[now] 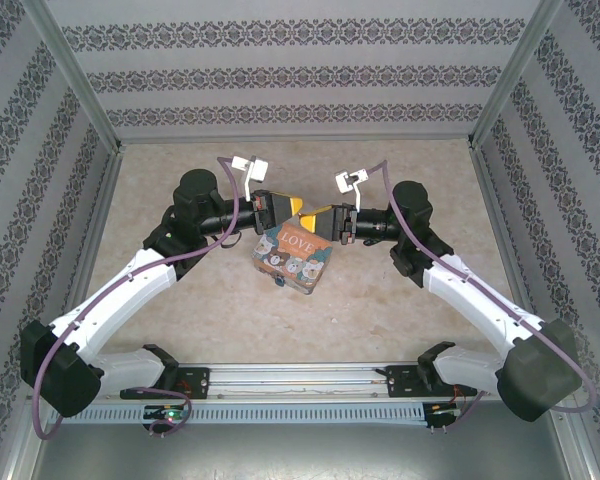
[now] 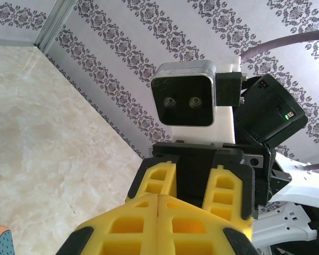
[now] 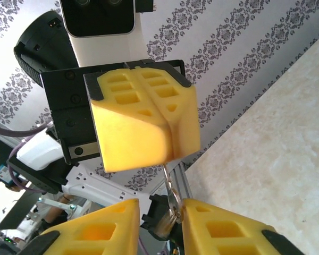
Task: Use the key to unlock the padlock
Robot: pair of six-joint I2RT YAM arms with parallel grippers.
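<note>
By the far edge of the LOVE tin, left gripper and right gripper are met tip to tip; the left jaws are closed on one small silvery metal piece, the right jaws still open around it; padlock or key cannot be told.

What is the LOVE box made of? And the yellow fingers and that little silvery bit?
LOVE box: probably tin, with bright printed pictures and crisp corners, though card is possible. Yellow fingers: matte plastic, moulded with hollow pockets. Silvery bit sticking out from the left arm's shut fingers: thin bare metal, and it glints.
</note>
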